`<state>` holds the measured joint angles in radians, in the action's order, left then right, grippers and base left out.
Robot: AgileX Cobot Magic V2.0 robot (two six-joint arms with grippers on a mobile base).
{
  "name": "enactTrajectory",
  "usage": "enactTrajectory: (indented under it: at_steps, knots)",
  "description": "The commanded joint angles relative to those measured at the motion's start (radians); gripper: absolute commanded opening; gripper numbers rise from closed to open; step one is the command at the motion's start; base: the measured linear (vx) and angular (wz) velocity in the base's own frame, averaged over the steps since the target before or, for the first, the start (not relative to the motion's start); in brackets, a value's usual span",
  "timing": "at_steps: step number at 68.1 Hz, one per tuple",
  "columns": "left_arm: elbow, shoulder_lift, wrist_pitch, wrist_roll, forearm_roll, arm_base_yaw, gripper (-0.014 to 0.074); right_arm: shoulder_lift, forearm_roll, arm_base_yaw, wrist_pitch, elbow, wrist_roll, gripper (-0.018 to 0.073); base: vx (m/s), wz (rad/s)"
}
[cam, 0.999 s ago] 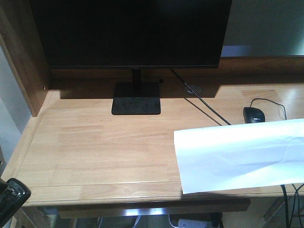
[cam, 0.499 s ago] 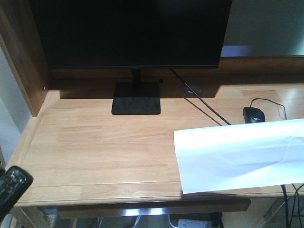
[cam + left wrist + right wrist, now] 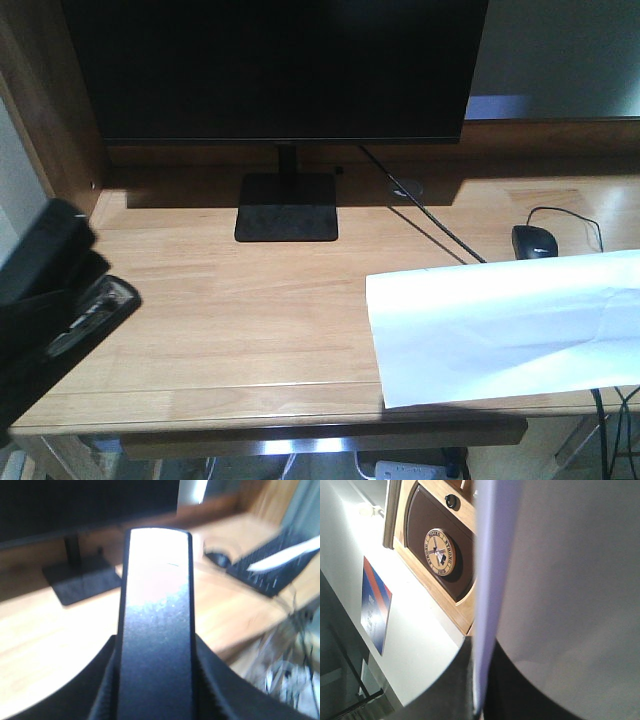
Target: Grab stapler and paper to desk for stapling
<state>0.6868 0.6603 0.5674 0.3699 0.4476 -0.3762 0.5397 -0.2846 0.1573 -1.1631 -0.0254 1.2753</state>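
My left gripper [image 3: 156, 695] clamped on stapler [image 3: 62, 290], over desk [image 3: 240, 300] left end; my right gripper [image 3: 479, 700] pinching paper [image 3: 500, 330] edge

Stapler [image 3: 90, 308] over desk's [image 3: 230, 300] left; paper [image 3: 500, 330] apparently over right.

Front overlooks desk [image 3: 220, 300], left wrist seemingly likewise

stapler [image 3: 82, 314] apparently left, paper [image 3: 510, 325] right, mouse [image 3: 534, 240] behind
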Motion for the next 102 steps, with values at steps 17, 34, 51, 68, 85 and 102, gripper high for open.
enactTrajectory:
  at_steps: [17,34,51,68,85,102]
  knots:
    - [0.087,0.305,-0.176,0.339,0.337,0.000,-0.0006,0.002,0.013,-0.001,-0.143,-0.023,-0.013,-0.0001,0.00,0.00]
    - [0.090,0.502,-0.088,0.844,0.743,0.037,-0.0006,0.002,0.013,-0.001,-0.143,-0.023,-0.013,-0.0001,0.00,0.00]
    - [0.194,0.701,0.219,1.192,0.956,0.234,-0.0006,0.002,0.013,-0.001,-0.143,-0.023,-0.013,-0.0001,0.00,0.00]
    - [0.385,0.938,0.485,1.217,0.938,0.375,-0.0006,0.002,0.013,-0.001,-0.143,-0.023,-0.013,-0.0001,0.00,0.00]
    - [0.514,1.115,0.568,1.545,0.938,0.407,-0.0006,0.002,0.013,-0.001,-0.143,-0.023,-0.013,-0.0001,0.00,0.00]
    - [0.601,1.270,0.619,1.706,0.937,0.407,-0.0006,0.002,0.013,-0.001,-0.141,-0.023,-0.013,-0.0001,0.00,0.00]
